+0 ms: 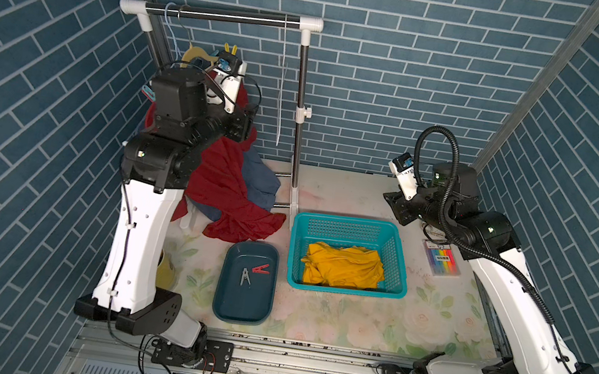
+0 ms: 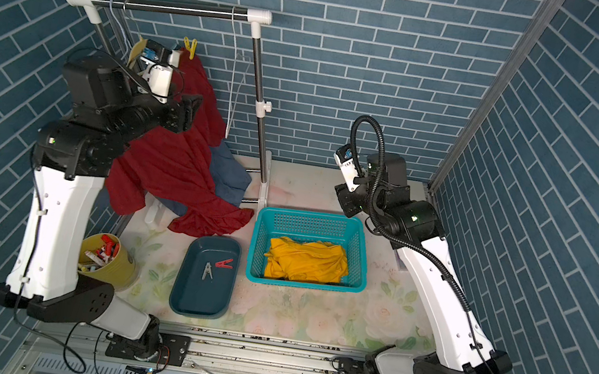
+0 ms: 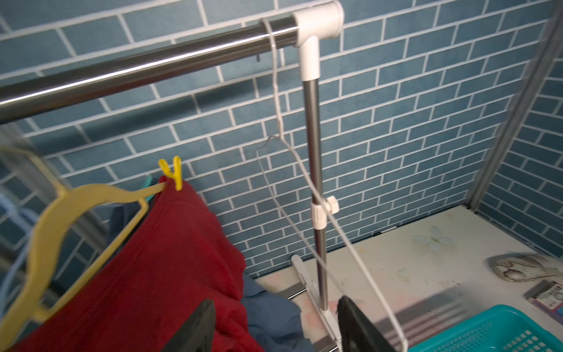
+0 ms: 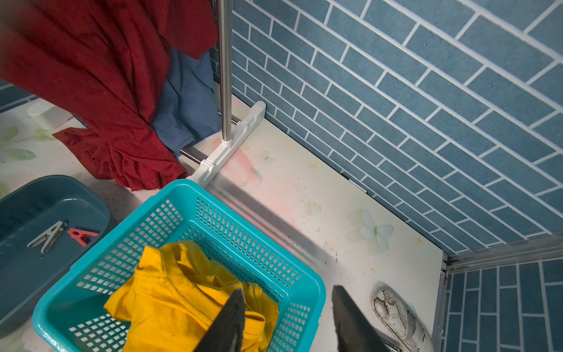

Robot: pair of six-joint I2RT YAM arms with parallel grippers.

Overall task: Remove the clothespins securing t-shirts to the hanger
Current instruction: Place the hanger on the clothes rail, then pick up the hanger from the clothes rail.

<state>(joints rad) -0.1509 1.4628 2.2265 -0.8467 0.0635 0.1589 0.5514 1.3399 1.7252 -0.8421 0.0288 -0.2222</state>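
Clothespin [image 3: 171, 173], yellow, on hanger [image 3: 45, 231], seen from left wrist, not right

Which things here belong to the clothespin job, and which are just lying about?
Job: yellow clothespin, dark red t-shirt, yellow hanger, blue t-shirt, grey clothespin, red clothespin, dark tray, orange-yellow t-shirt, teal basket.
Lying about: cup of markers, highlighter pack, patterned object.

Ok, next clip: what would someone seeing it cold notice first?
The dark red t-shirt draped off the yellow hanger at the left end of the rack stands out, one yellow clothespin pinning it at the hanger's tip. Next, the orange-yellow t-shirt crumpled in the teal basket, and beside it a dark tray holding a red clothespin and a grey clothespin.
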